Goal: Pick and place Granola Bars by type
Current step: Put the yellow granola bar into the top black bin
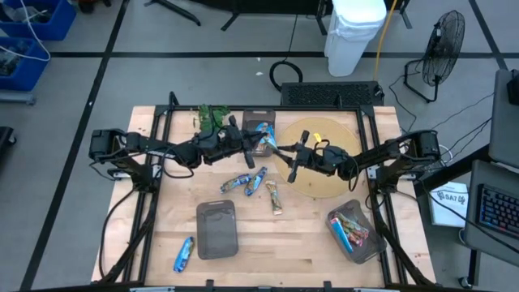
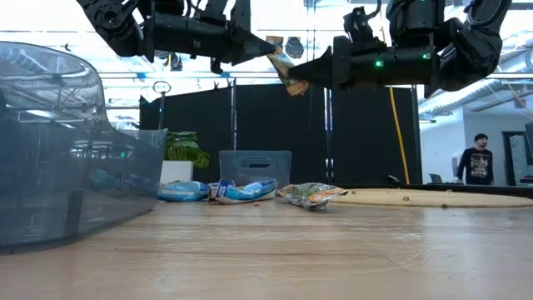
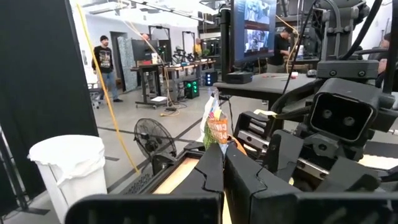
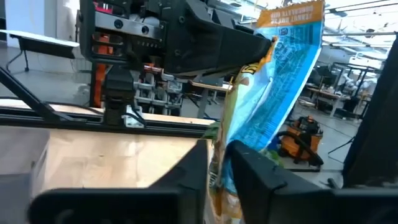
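behind the desk (image 1: pixel 308 231) i see a big workshop with a black curtain, a white bin and a fan on the floor, and a person standing far off. up in the air over the middle of the desk, my two arms meet tip to tip, and one granola bar (image 2: pixel 284 70) hangs between them. i think this is a hand-over: one arm is passing the bar to the other so it can go to the right bin. the left gripper (image 2: pixel 268 48) has its jaws closed tight on one end of the bar, and the left wrist view shows the bar sticking up from between them. the right gripper (image 2: pixel 315 70) has its jaws nearly closed on the other end, with the wrapper squeezed between them in the right wrist view. so both hold the same bar right now. next, i think one arm must let go, and only after the other has a firm hold, or the bar will drop. more bars (image 1: pixel 243 183) lie on the wood in the middle, one blue bar (image 1: pixel 183 254) lies near the front left, and some bars already sit in the bin (image 1: pixel 362 253) at the front right. another bin (image 1: pixel 199 231) sits near the front middle.
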